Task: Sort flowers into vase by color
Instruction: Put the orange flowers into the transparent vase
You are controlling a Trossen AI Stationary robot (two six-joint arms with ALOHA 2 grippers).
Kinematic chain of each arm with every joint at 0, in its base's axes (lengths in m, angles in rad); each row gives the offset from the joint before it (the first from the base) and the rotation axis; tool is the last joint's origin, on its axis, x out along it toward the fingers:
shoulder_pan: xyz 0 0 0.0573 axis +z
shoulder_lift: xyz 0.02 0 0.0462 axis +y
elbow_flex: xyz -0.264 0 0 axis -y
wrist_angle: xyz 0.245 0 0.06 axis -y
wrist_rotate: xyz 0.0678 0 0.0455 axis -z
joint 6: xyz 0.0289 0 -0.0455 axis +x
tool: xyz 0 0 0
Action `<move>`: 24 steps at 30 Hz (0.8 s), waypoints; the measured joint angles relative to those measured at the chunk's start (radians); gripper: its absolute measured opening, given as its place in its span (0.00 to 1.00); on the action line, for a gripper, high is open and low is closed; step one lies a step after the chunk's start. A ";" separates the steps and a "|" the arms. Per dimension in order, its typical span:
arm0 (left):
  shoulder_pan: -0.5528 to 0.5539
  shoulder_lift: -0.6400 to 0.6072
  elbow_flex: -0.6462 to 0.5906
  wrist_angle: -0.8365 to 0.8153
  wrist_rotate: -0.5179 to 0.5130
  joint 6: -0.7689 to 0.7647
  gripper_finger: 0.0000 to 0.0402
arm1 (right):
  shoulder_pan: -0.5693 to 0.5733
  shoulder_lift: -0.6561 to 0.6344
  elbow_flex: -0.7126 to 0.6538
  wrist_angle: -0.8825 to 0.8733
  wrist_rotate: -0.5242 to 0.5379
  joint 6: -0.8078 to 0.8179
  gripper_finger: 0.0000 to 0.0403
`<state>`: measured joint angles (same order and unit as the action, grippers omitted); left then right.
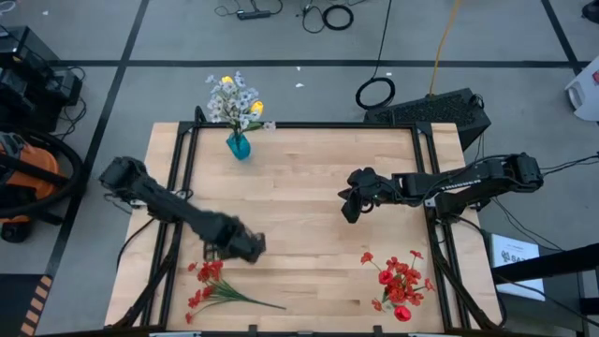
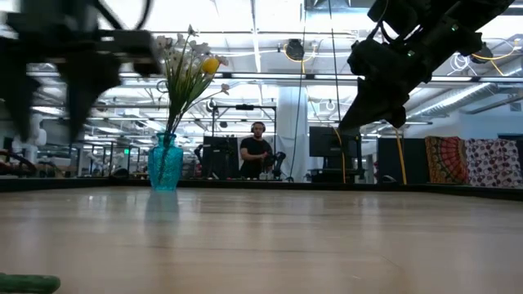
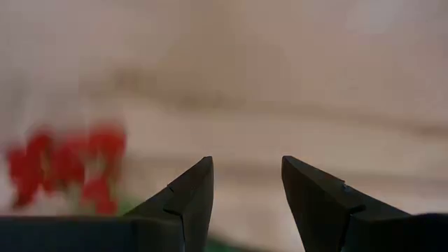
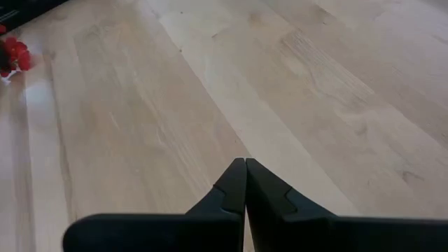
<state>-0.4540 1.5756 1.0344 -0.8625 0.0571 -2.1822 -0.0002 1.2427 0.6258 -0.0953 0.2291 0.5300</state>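
Currently the left pincer [image 1: 217, 251], fingers apart, hovers just above the red sprays [image 1: 208, 284] on the worktop [image 1: 299, 201]; next, descend and clamp a stem. Right pincer [image 1: 348, 212] waits closed; vase [image 1: 239, 145] holds white and yellow blooms.

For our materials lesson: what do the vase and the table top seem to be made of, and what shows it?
Vase: probably glass or clear plastic, teal and glossy; background light shows through it. Table top: wood, pale with a smooth finish; grain lines and plank seams are visible.

- Vase [image 1: 239, 146] at table's [image 1: 299, 206] upper left edge, holding flowers [image 1: 234, 101].
- Sprays [image 1: 208, 285] lower left, by left gripper [image 1: 213, 251].
- Tulip cluster [image 1: 401, 284] lower right.
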 joint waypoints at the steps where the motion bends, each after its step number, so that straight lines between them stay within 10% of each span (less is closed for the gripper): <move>1: -0.026 0.020 0.000 0.023 0.027 -0.041 0.44 | 0.000 0.000 0.000 -0.006 0.000 0.000 0.00; 24: -0.264 0.172 0.000 0.354 0.178 -0.194 0.44 | 0.002 0.000 0.000 -0.145 0.000 0.000 0.00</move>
<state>-0.7177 1.7473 1.0344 -0.5084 0.2348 -2.3764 0.0017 1.2427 0.6258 -0.2398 0.2295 0.5301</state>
